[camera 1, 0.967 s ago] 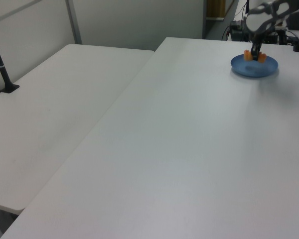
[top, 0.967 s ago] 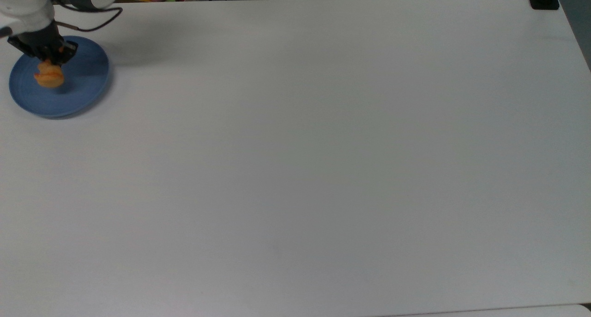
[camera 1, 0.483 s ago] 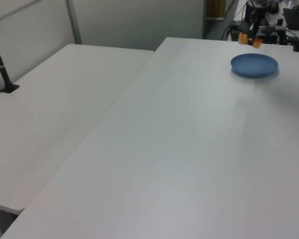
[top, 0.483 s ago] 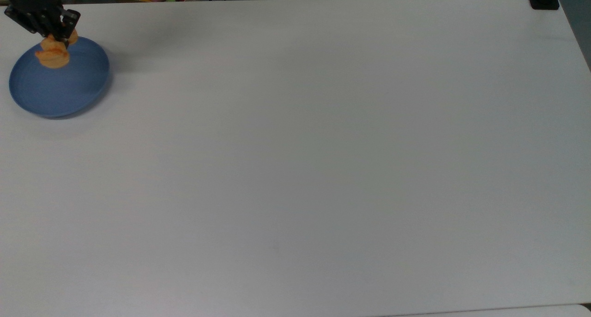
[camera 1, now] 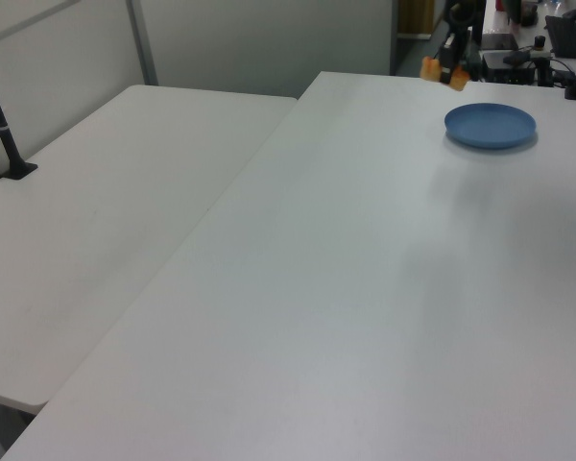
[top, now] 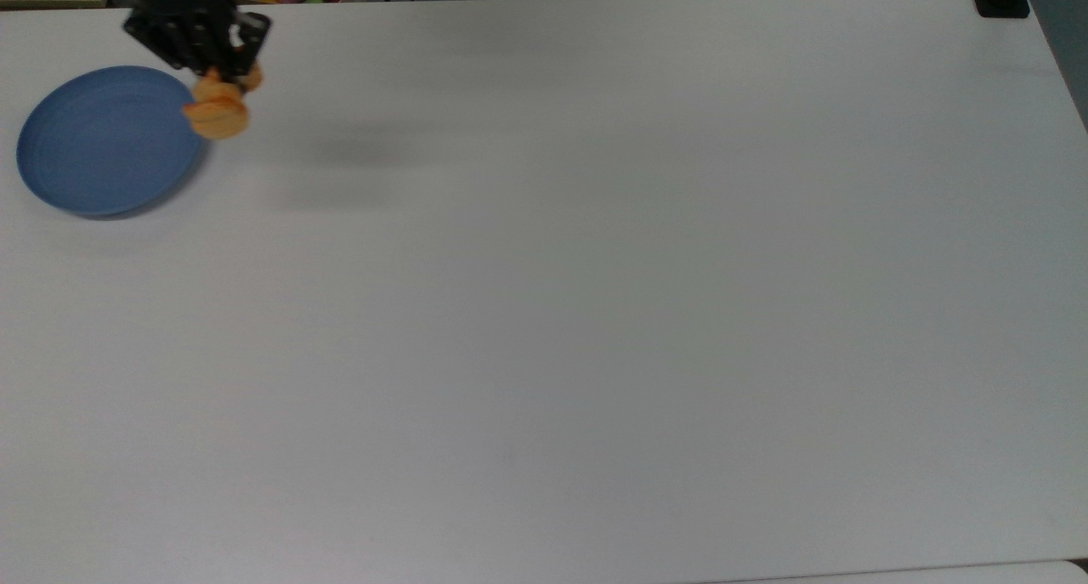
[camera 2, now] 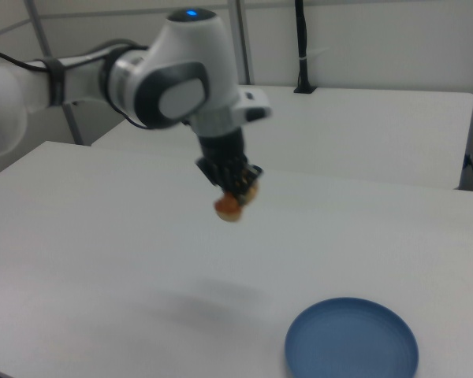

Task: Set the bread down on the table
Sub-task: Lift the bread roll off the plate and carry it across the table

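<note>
Bread pinched in end effector, aloft above table.

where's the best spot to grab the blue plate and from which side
Judging by its shape, the raised rim is the part to pinch, coming down from above: the blue plate lies flat and empty on the table, too wide to span, while the tool carries the bread.

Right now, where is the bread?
The bread hangs in the gripper, lifted clear of the table. In the top view it sits just past the right rim of the blue plate.
</note>
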`<state>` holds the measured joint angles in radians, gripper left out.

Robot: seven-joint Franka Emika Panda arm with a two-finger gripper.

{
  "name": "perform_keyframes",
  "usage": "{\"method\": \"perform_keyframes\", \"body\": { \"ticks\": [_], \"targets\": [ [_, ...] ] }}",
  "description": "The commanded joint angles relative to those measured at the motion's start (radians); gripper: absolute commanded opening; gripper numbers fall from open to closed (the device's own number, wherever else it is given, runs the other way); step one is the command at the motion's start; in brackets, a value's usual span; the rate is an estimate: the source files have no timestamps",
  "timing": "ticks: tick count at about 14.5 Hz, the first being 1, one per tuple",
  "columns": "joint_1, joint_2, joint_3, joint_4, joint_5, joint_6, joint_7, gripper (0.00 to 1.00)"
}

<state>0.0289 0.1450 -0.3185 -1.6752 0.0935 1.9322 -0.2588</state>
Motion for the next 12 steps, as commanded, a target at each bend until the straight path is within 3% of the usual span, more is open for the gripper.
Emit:
{"method": "perform_keyframes", "body": {
  "ticks": [1,4,8,12],
  "targets": [
    [0.003,-0.025,0.139,0.008,-0.057,-0.042,0.142,0.00],
    [0.003,-0.024,0.246,-0.015,-0.071,-0.064,0.197,0.00],
    [0.022,-0.012,0.344,-0.078,-0.094,-0.055,0.234,0.00],
    [0.071,0.056,0.389,-0.149,-0.139,-0.009,0.306,0.00]
  ]
}}
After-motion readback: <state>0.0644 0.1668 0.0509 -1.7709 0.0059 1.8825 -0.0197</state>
